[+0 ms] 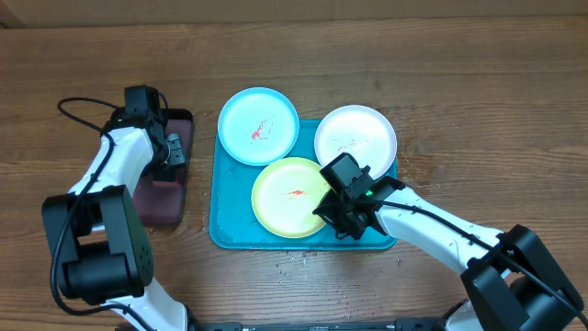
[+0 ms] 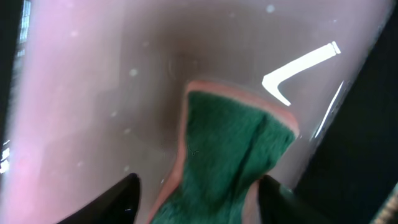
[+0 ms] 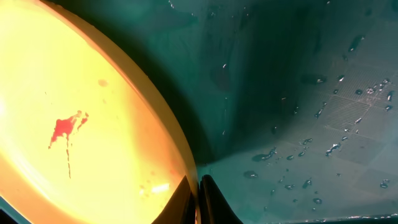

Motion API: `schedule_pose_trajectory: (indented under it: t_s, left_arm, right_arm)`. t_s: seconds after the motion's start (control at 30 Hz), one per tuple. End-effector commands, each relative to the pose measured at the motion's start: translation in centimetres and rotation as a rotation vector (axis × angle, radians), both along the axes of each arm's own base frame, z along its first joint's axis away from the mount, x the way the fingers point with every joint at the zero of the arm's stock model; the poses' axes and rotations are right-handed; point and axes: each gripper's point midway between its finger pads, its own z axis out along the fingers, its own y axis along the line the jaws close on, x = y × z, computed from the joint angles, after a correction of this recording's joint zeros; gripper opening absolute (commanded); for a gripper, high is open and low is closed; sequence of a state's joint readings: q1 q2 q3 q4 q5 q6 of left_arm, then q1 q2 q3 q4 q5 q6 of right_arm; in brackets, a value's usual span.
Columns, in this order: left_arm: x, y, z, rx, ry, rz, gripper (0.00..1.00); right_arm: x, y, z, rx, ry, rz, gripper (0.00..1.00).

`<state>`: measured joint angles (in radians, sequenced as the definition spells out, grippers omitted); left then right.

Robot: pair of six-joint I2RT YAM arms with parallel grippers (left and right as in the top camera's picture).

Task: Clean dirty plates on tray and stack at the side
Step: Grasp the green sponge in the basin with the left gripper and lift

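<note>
Three plates lie on the turquoise tray.
Right pincer, pressed together, has its tips just beside the lime-green plate's rim; left pincer is closing on the green sponge in the dark tray, well apart from them.

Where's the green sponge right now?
In the left wrist view, the sponge lies in the small dark tray, between the left gripper's fingers; overhead, that tray sits left of the blue tray.
</note>
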<state>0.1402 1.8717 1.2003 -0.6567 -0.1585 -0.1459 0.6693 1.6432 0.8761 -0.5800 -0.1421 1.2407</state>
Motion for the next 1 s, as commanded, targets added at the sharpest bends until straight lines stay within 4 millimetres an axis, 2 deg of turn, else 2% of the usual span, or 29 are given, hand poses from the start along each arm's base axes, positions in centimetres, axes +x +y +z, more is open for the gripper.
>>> schedule_pose_trajectory:
  t_s: [0.0, 0.07, 0.13, 0.17, 0.37, 0.5, 0.67, 0.77, 0.87, 0.97]
  left_arm:
    - [0.8, -0.1, -0.5, -0.016, -0.007, -0.019, 0.49]
    - [1.1, 0.0, -0.5, -0.014, -0.018, -0.019, 0.34]
    - [1.1, 0.0, -0.5, -0.014, -0.019, -0.019, 0.06]
    - [1.1, 0.0, -0.5, -0.014, -0.018, -0.019, 0.04]
    - [0.4, 0.0, 0.0, -0.018, 0.012, -0.011, 0.04]
    - [0.7, 0.6, 2.8, -0.035, -0.051, 0.047, 0.04]
    - [1.5, -0.4, 7.5, -0.198, -0.211, 0.016, 0.04]
    - [1.1, -0.6, 8.9, -0.265, -0.269, -0.028, 0.04]
    - [0.4, -1.1, 9.8, -0.317, -0.328, -0.114, 0.04]
    - [-0.3, -1.0, 10.5, -0.337, -0.404, -0.129, 0.05]
  right_arm:
    - [0.0, 0.0, -0.2, -0.007, -0.001, 0.001, 0.06]
    - [0.0, 0.0, -0.2, -0.007, -0.001, 0.001, 0.06]
    - [0.0, 0.0, -0.2, -0.007, -0.001, 0.000, 0.06]
    - [0.0, 0.0, -0.2, -0.007, -0.001, 0.000, 0.06]
    - [0.0, 0.0, -0.2, -0.007, -0.001, 0.001, 0.06]
    - [0.0, 0.0, -0.2, -0.007, -0.001, 0.001, 0.06]
    - [0.0, 0.0, -0.2, -0.007, -0.001, 0.001, 0.06]
    - [0.0, 0.0, -0.2, -0.008, -0.001, 0.001, 0.06]
    - [0.0, 0.0, -0.2, -0.007, -0.001, 0.001, 0.06]
    - [0.0, 0.0, -0.2, -0.007, -0.001, 0.001, 0.06]
